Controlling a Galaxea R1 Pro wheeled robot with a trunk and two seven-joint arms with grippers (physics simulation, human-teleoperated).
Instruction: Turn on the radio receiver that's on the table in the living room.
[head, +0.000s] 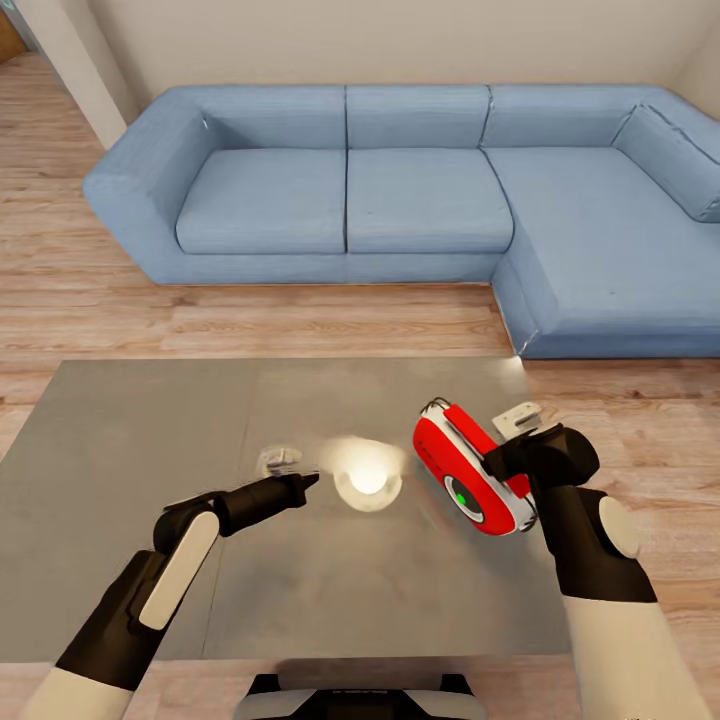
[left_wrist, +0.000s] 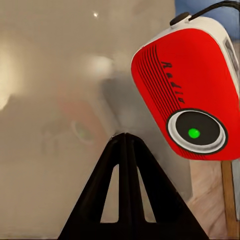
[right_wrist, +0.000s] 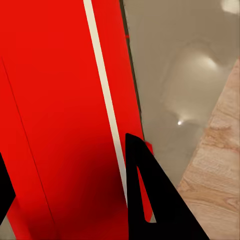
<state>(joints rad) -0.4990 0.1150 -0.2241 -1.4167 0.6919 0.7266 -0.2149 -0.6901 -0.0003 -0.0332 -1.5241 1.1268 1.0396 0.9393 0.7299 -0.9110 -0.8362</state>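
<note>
A: Where is the radio receiver on your feed?

B: Up off the table. My right gripper has it clamped; in the right wrist view a black finger lies against the red body and white band, and a second finger shows at the other edge, so the jaws are closed on the casing. From the head camera the radio hangs tilted above the right part of the grey tabletop, face turned towards my left arm.

A: Can you read the face?

B: Yes, in the left wrist view. The round dial has a silver ring and a green dot in its middle, and there is "Radio" lettering beside the ribbed grille. A dark cord or handle runs over the top edge.

A: And the left gripper?

B: It hovers low over the middle of the table, pointing at the radio, well apart from it. Its two fingers meet at the tip, so it is closed with nothing in it.

A: Surroundings?

B: A bright lamp reflection on the glossy top, the blue L-shaped sofa beyond, light wood plank floor around.
</note>
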